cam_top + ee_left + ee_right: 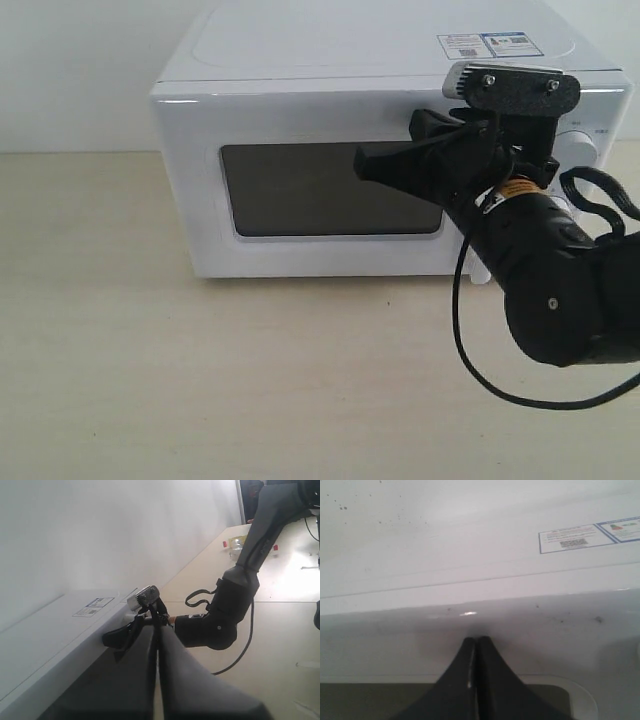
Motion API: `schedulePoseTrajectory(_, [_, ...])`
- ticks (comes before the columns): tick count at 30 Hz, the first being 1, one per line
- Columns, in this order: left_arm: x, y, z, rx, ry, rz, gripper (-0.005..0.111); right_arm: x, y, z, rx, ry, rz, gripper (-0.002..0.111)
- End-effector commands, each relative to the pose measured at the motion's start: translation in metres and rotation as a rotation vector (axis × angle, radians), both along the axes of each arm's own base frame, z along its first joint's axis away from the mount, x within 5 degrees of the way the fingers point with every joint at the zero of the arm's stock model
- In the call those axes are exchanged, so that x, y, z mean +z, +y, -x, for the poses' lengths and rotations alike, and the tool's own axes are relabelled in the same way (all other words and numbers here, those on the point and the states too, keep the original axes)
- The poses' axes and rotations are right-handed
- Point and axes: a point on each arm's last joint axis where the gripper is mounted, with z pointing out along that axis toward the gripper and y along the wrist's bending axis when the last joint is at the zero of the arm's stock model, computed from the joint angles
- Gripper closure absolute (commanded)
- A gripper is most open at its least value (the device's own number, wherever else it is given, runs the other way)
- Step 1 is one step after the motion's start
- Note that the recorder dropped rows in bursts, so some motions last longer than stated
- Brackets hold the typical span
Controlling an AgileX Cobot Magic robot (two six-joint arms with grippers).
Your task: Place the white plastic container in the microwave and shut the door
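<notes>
Microwave (heavy, rigid, judged unlikely to slide) is set toward the far edge of the table. Its door is seen shut. The door face is glossy and stiff, and is best pushed flat. No white plastic container is seen. The right gripper is held at the door with fingers together. The left gripper has fingers together and nothing held.

The right arm hides the right edge of the door and most of the panel beside it, then runs off the right picture edge. The dark window shows nothing inside the microwave. The stickers carry print too small to read. Small far-off things are too blurred to name.
</notes>
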Motion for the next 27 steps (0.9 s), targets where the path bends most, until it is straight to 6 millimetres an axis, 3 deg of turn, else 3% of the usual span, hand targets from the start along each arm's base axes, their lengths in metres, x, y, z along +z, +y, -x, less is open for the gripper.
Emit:
schedulePoseTrajectory(1, [0.000,0.000,0.001,-0.002,0.008,0.012,0.103,0.003,-0.001,-0.007,-0.020,-0.005,-0.011,0.109])
schedulePoseTrajectory(6, [0.000,0.000,0.001,-0.002,0.008,0.012,0.103,0.002,-0.006,0.011,0.038,0.016,0.013,0.109])
schedulePoseTrajectory(16, [0.000,0.000,0.001,-0.002,0.008,0.012,0.103,0.025,-0.031,0.091,0.184,0.085,-0.041,0.109])
schedulePoseTrajectory(27, [0.000,0.000,0.001,-0.002,0.008,0.012,0.103,0.064,-0.046,0.118,0.224,-0.023,-0.132,0.109])
